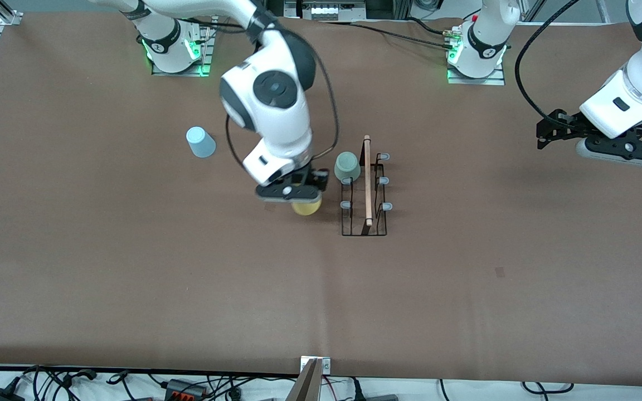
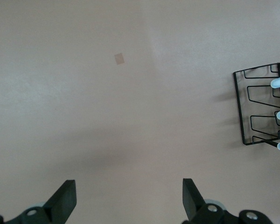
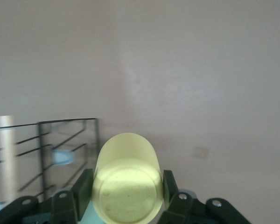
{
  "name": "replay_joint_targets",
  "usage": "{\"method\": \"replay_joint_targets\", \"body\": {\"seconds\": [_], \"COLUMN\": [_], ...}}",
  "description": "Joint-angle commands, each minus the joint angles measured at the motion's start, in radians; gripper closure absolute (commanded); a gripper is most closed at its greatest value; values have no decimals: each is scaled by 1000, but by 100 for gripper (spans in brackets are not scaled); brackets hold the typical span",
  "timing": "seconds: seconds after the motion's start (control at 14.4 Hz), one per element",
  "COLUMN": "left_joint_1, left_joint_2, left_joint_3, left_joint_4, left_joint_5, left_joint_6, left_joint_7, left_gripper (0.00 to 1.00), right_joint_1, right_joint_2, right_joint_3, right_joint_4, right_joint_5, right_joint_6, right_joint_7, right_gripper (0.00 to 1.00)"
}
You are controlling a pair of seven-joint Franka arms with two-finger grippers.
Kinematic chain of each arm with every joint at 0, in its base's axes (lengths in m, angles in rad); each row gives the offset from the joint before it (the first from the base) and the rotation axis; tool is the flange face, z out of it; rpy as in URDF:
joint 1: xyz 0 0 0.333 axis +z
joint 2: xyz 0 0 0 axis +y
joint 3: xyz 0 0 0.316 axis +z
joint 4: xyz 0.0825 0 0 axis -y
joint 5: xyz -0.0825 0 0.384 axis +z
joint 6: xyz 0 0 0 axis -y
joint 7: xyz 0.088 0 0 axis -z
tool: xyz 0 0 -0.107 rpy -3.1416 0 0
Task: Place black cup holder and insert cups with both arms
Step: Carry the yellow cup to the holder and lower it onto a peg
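Mid-frame in the front view, the black cup holder stands upright on the desk, so placement looks done. Grey-green cup sits on a peg at the holder's upper-left corner: one of three inserted. Right gripper, just left of the holder, has its jaws clamped on the yellow cup, which hangs mouth down with its base toward the right wrist camera; judged next to go on a peg. Light blue cup stands untouched at centre-left, well apart from the holder. Left gripper waits at the right edge over bare desk, jaws wide and holding nothing. Two cups left.
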Motion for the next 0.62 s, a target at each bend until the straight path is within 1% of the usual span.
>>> {"method": "replay_joint_targets", "body": {"seconds": [0.0, 0.14, 0.35, 0.56], "left_joint_1": [7, 7, 7, 7], "left_joint_2": [-8, -8, -8, -8], "left_joint_3": [-3, -3, -3, -3], "left_joint_4": [6, 6, 6, 6], "left_joint_5": [-32, -32, -34, -34], "left_joint_6": [-14, -14, -14, -14], "left_joint_7": [6, 5, 6, 6], "left_gripper": [0, 0, 0, 0], "right_joint_1": [-9, 14, 37, 38], "right_joint_2": [51, 102, 137, 154], "right_joint_3": [22, 20, 20, 20], "right_joint_4": [89, 152, 156, 155], "right_joint_5": [15, 12, 9, 7], "right_joint_6": [34, 47, 76, 114], "right_joint_7": [26, 26, 33, 35], "right_gripper": [100, 100, 100, 100]}}
